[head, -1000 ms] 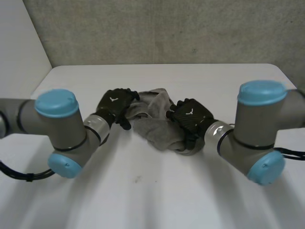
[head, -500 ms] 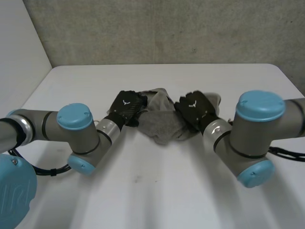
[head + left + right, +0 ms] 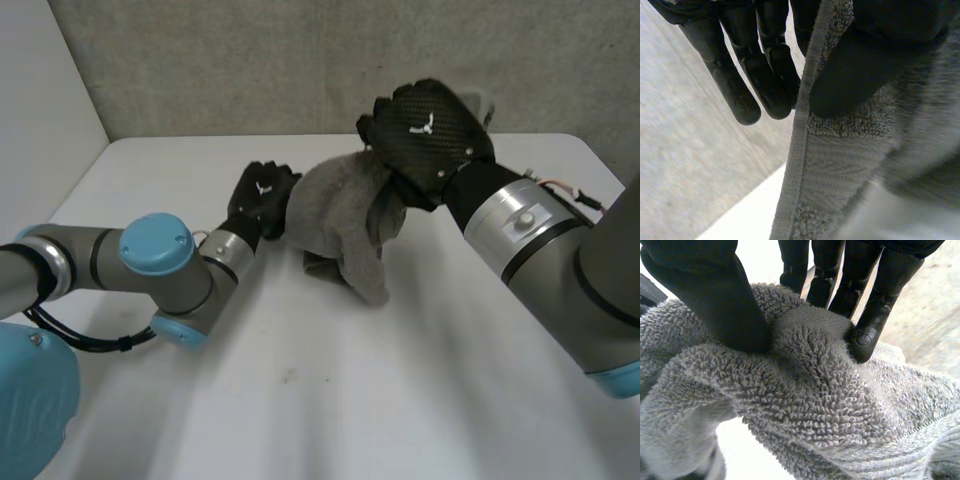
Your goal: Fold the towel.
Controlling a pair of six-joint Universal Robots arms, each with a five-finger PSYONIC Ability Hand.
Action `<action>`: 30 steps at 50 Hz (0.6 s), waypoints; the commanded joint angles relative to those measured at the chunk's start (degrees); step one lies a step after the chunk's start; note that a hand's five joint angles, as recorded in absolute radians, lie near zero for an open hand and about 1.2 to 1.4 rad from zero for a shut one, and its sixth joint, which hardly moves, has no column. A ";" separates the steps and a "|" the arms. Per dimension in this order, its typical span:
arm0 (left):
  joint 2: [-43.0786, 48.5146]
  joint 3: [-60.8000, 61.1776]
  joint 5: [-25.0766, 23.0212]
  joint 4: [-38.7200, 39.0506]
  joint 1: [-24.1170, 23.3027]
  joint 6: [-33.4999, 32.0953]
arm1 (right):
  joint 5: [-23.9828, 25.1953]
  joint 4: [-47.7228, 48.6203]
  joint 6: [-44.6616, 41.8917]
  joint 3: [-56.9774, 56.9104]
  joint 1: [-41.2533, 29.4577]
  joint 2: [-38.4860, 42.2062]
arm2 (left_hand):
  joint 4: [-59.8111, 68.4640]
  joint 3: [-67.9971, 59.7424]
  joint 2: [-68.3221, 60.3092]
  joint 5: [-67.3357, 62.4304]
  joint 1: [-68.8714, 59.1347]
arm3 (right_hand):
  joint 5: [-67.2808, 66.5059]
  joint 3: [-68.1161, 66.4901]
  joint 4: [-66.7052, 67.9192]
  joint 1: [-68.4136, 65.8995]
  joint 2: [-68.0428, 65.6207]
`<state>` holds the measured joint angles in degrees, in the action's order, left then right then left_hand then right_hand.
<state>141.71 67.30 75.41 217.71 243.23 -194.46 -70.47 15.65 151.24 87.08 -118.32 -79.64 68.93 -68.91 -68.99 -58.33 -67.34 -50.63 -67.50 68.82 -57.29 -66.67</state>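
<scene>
A grey towel (image 3: 345,220) hangs bunched above the white table (image 3: 330,400), held up between both hands. My left hand (image 3: 262,198) grips its left side; in the left wrist view the thumb (image 3: 860,70) presses the hemmed edge of the towel (image 3: 840,165) against the fingers (image 3: 760,65). My right hand (image 3: 425,130) is raised higher at the towel's right end. In the right wrist view its thumb (image 3: 720,295) and fingers (image 3: 875,300) pinch a fold of the towel (image 3: 805,400). The towel's lower part droops to the table.
A grey wall (image 3: 300,60) rises behind the table's far edge. My left arm (image 3: 150,270) lies low over the table at the left, and my right arm (image 3: 560,270) reaches in high from the right.
Both hands have closed on the towel. The right hand has lifted its end up and back, and part of the towel has come up off the table. The left hand shifted slightly back.
</scene>
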 commanded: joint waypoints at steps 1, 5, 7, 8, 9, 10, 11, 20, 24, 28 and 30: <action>-7.40 0.29 4.73 6.75 1.10 -0.40 | -0.37 10.37 -1.03 -2.61 0.64 0.54 | 11.07 -11.09 -11.01 -11.67 -12.66 | -19.37 -12.50 11.18 -22.71 -13.33; -16.35 1.52 8.70 10.89 3.12 -0.22 | -0.46 28.05 -0.42 -2.97 1.42 0.98 | 11.07 -11.09 -11.01 -11.67 -12.66 | -19.37 -12.50 11.18 -22.71 -13.33; -19.43 2.83 8.79 11.16 3.65 0.04 | -0.37 34.38 0.19 -2.53 1.87 1.68 | 11.07 -11.09 -11.01 -11.67 -12.66 | -19.37 -12.50 11.18 -22.71 -13.33; -19.46 2.84 8.79 11.16 3.66 0.04 | -0.37 39.58 0.63 -2.09 1.78 2.73 | 11.07 -11.09 -11.01 -11.67 -12.66 | -19.37 -12.50 11.18 -22.71 -13.33; -22.24 4.23 8.79 11.16 3.75 0.04 | -0.37 39.63 0.64 -2.09 1.78 2.74 | 11.07 -11.09 -11.01 -11.67 -12.66 | -19.37 -12.50 11.18 -22.71 -13.33; -24.71 5.90 8.71 10.99 3.66 0.04 | -0.37 43.72 1.68 -1.39 1.69 3.61 | 11.07 -11.09 -11.01 -11.67 -12.66 | -19.37 -12.50 11.18 -22.71 -13.33; -24.73 5.92 8.71 10.99 3.66 0.04 | -0.37 43.76 1.69 -1.38 1.69 3.62 | 11.07 -11.09 -11.01 -11.67 -12.66 | -19.37 -12.50 11.18 -22.71 -13.33; -33.69 21.80 8.88 3.97 2.69 -0.40 | 2.44 34.62 11.45 6.18 2.31 7.57 | 11.07 -11.09 -11.01 -11.67 -12.66 | -19.37 -12.50 11.18 -22.71 -13.33; -36.15 28.49 9.32 -3.06 2.87 -0.40 | 6.12 17.82 9.53 8.63 5.28 7.75 | 11.07 -11.09 -11.01 -11.67 -12.66 | -19.37 -12.50 11.18 -22.71 -13.33; -37.30 32.02 9.32 -8.09 3.04 -0.49 | 9.21 5.09 4.50 9.96 8.99 7.84 | 11.07 -11.09 -11.01 -11.67 -12.66 | -19.37 -12.50 11.18 -22.71 -13.33; -38.53 35.26 9.32 -14.03 2.78 -0.49 | 12.62 -3.83 -3.89 11.62 12.05 7.31 | 11.07 -11.09 -11.01 -11.67 -12.66 | -19.37 -12.50 11.18 -22.71 -13.33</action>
<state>105.28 96.20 84.63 214.08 246.09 -194.90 -64.14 33.33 160.11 95.86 -112.71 -71.78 69.71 -69.70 -69.78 -59.44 -68.59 -51.84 -67.82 68.84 -57.30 -66.95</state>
